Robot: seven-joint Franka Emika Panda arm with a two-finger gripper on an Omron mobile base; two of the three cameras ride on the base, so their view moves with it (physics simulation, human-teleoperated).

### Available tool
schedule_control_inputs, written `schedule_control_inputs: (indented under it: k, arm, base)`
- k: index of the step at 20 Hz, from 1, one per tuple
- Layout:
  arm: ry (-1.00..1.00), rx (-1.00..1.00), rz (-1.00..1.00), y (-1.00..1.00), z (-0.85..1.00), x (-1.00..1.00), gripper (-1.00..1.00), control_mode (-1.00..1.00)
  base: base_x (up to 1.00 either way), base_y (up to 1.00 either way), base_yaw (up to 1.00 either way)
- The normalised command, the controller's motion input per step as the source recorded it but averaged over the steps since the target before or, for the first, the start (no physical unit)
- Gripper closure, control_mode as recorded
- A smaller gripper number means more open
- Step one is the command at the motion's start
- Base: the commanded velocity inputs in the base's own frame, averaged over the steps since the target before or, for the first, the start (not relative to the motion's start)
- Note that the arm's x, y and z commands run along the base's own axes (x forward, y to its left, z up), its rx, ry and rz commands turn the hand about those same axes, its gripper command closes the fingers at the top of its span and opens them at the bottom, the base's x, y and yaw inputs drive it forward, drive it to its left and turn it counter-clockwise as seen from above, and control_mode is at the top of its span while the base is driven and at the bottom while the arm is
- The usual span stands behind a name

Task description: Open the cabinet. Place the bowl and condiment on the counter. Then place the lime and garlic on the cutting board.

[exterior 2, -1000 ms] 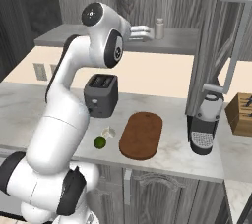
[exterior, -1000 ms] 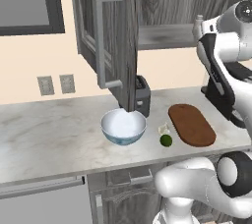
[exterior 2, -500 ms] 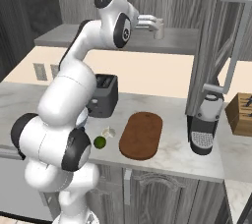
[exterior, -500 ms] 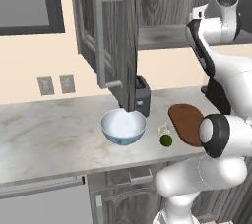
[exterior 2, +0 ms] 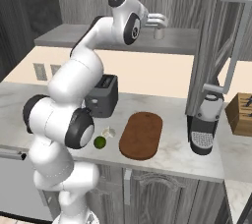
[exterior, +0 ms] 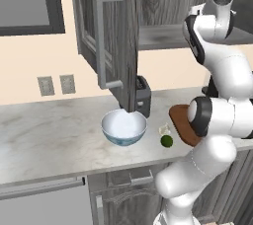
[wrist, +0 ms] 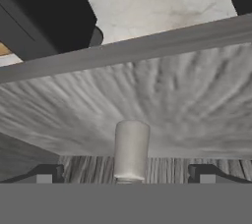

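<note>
gripper [wrist: 129, 176] wide apart, straddling condiment [wrist: 131, 152] on cabinet [exterior: 111, 31] shelf, not clamped. bowl [exterior: 124, 127], lime [exterior: 166, 141], garlic [exterior: 164, 130] on counter [exterior: 49, 132] by board [exterior 2: 141, 134].

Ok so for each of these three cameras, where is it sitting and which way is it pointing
Left base view: behind the arm's left, facing the counter, bowl and open cabinet; arm rises at right.
Right base view: behind its right, facing the cutting board; arm at left, end effector at the condiment.
Hand view: on the hand, facing the condiment on the shelf, between both fingertips.
Both base views share the lime.
</note>
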Motion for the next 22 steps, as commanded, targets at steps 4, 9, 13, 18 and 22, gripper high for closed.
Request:
schedule_control_inputs:
  k: [4, 9, 13, 18, 22]
  arm:
    - [0.0, 0.0, 0.0, -0.1, -0.06, 0.6, -1.0, -1.0]
    - [0.0, 0.0, 0.0, -0.11, -0.01, 0.53, -1.0, -1.0]
    - [-0.02, 0.0, 0.0, -0.24, 0.0, 0.09, -1.0, -1.0]
    - [0.0, 0.0, 0.0, -0.15, -0.02, 0.13, -1.0, -1.0]
    - [-0.01, -0.01, 0.0, 0.0, -0.09, 0.25, -1.0, -1.0]
  base:
    - [0.0, 0.0, 0.0]
    - [0.0, 0.0, 0.0]
    - [0.0, 0.0, 0.0]
    - [0.0, 0.0, 0.0]
    - [0.0, 0.0, 0.0]
